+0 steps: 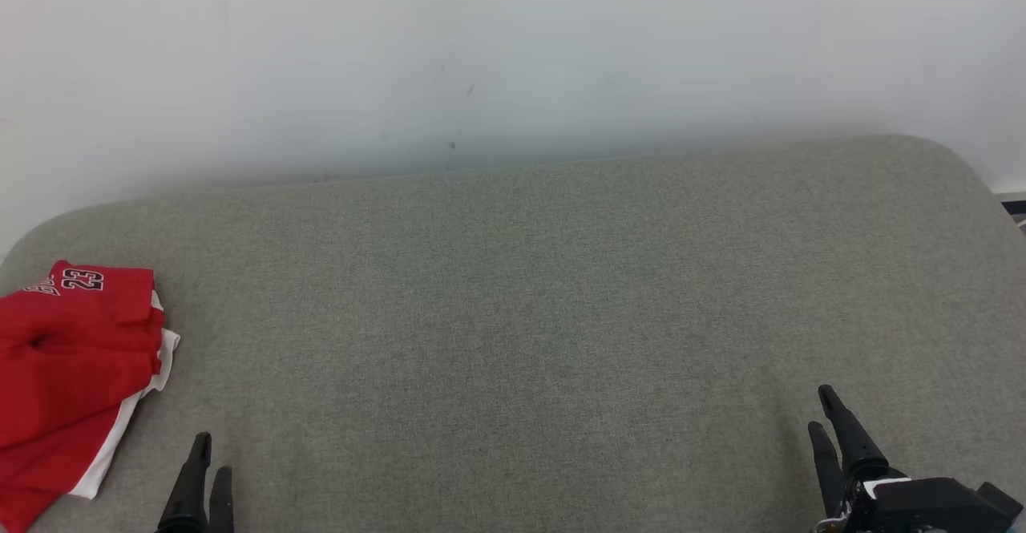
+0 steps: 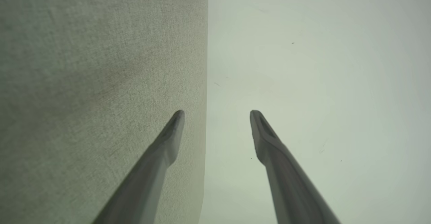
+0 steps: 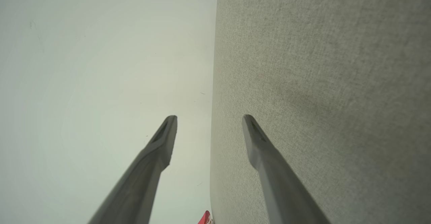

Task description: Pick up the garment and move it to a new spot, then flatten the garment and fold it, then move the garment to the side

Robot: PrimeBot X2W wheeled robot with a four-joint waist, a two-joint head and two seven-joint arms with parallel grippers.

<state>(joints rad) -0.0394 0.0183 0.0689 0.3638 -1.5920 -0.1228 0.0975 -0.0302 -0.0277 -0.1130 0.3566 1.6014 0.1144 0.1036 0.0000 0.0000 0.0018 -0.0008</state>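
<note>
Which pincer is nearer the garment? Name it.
The left pincer, at the lower left of the head view, close beside the red garment; the right pincer is at the far lower right, well away from it.

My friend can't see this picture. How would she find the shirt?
Look at the big grey cushion below the white wall. At its left edge lies the garment. It alone is bright red, with white trim and the number 23.
</note>
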